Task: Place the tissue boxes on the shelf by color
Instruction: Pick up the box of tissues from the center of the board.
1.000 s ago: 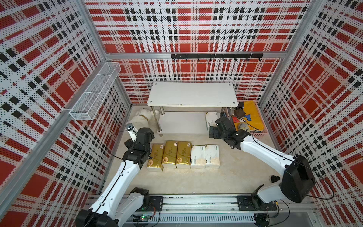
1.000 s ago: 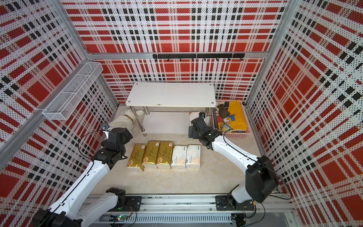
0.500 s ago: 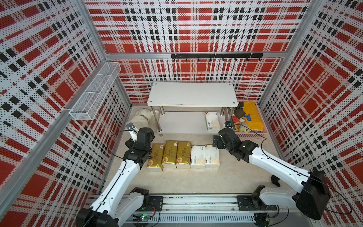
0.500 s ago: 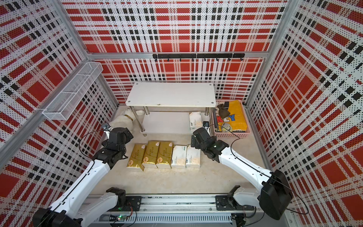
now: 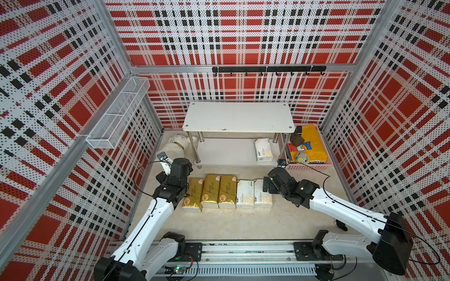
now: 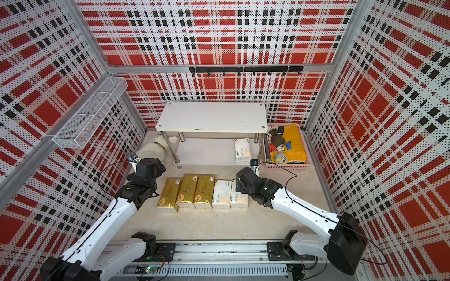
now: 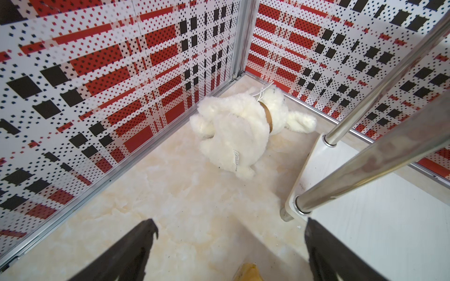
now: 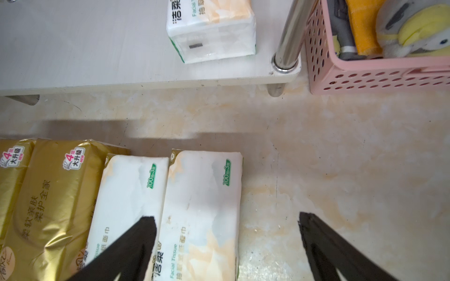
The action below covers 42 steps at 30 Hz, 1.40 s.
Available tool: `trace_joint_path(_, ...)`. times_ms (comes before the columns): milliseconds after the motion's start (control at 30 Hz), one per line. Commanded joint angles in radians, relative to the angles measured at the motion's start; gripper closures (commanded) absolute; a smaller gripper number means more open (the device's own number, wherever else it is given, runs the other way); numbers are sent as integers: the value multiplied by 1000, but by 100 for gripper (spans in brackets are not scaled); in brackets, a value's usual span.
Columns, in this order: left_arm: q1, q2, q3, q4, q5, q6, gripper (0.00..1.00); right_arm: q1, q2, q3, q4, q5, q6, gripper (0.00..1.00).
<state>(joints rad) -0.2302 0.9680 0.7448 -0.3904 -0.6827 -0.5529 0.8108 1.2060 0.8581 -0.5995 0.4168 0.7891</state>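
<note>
Three gold tissue boxes lie side by side on the floor in front of the shelf, with two white ones to their right. Another white tissue box lies at the right end of the shelf's lower board. My right gripper is open, hovering at the right edge of the rightmost white box on the floor, its left finger above the box and its right finger above bare floor. My left gripper is open and empty at the left end of the gold row, a gold corner showing below it.
A white plush toy lies in the back left corner beside the shelf's chrome leg. A pink crate with a yellow cloth and toys stands right of the shelf. A wire mesh basket hangs on the left wall.
My right arm has drawn back from the shelf toward the front and now hangs over the right edge of the rightmost white box on the floor. The left arm has not moved.
</note>
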Motion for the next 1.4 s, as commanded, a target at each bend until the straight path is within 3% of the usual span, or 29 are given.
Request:
trace_joint_path(0,-4,-12,1,4,-15,-4,0,28,-1,-24,-16,-25,51,0)
trace_joint_path(533,-4,-38,-8,2,-16,-2,0,73,167,-28,74,-95,60,0)
trace_joint_path(1367,-4,-51,-10,-5,-23,-2,0,82,277,-16,97,-93,69,0)
